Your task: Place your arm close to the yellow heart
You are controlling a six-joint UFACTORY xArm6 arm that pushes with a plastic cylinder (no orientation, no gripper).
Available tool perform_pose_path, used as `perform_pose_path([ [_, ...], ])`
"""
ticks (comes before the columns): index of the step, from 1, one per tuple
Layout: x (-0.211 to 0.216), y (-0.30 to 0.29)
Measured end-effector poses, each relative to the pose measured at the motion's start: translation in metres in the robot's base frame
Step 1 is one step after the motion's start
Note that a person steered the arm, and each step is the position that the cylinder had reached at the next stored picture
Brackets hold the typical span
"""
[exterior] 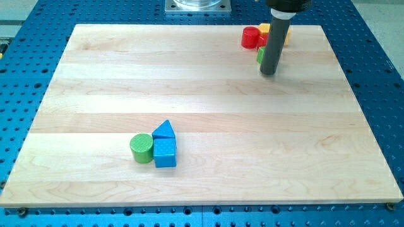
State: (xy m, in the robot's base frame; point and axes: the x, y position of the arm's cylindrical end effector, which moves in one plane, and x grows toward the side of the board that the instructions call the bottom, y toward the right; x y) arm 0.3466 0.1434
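Observation:
The yellow heart (pixel 265 29) lies near the board's top right, mostly hidden behind my rod; its shape cannot be made out. My tip (pixel 268 72) rests on the board just below it, toward the view's bottom. A red block (pixel 251 37) sits to the left of the yellow one. A green block (pixel 260 55) peeks out at the rod's left side, touching or nearly touching the rod.
A green cylinder (pixel 142 148), a blue triangular block (pixel 164 130) and a blue cube (pixel 165 152) form a cluster at the board's lower left of centre. The wooden board (pixel 202 113) lies on a blue perforated table (pixel 379 94).

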Motion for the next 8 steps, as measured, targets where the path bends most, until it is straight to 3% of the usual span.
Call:
perform_pose_path([
  [3, 0.074, -0.052],
  [4, 0.122, -0.078],
  [5, 0.132, -0.062],
  [6, 0.093, 0.035],
  [8, -0.061, 0.125],
])
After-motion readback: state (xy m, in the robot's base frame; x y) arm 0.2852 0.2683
